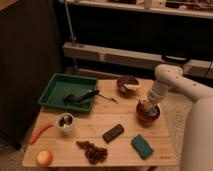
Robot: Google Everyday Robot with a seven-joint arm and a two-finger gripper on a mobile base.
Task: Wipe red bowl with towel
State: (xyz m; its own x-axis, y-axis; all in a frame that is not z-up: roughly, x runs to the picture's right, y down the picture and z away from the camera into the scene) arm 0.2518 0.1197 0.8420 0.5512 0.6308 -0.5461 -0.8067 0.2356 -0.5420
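The wooden tabletop (120,145) stands in front of a dark wall with shelving behind it, and the white arm (172,85) reaches in from the right, bending down over the right side of the wood. Its pincer (146,106) is lowered into the red bowl (148,113), which sits near the right edge of the tabletop, roughly midway front to back. There is something pale at the pincer's tip inside the bowl, which looks like the towel (145,105), and the pincer is shut, but whether it is clamped on it I cannot tell. Just behind the red bowl, toward the back edge, sits a second dark bowl (127,85) with something light lying in it. On the left rear of the tabletop lies a green tray (55,90) with a dark utensil (82,96) resting in it, its handle angled toward the tray's right edge. In front of the tray stands a small cup (65,121), and left of that a carrot (39,133) lies near the edge. At the front left corner rests a peach-coloured fruit (44,158). A bunch of dark grapes (92,151) lies along the front, a dark bar (113,133) sits near the middle, and a green sponge (143,146) lies front right, well apart from the red bowl.
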